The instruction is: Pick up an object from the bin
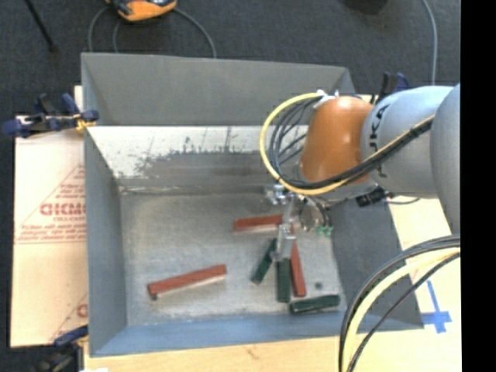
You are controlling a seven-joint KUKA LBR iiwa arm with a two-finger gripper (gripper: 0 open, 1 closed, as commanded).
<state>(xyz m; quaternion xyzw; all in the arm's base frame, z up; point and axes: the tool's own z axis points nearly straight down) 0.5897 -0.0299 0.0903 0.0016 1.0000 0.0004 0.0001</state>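
My gripper (287,239) reaches down into the right half of the bin, its thin fingers pointing at a small cluster of sticks. A short red-brown stick (256,224) lies just left of the fingers. Below the fingertips a dark green stick (263,266) lies tilted, and beside it a red stick (297,271) and another dark green stick (282,279) lie side by side. I see nothing between the fingers.
A long red-brown block (187,280) lies alone on the bin floor at the lower left. A dark green stick (315,304) rests against the front right corner. The arm with its orange cover and cables hangs over the bin's right side.
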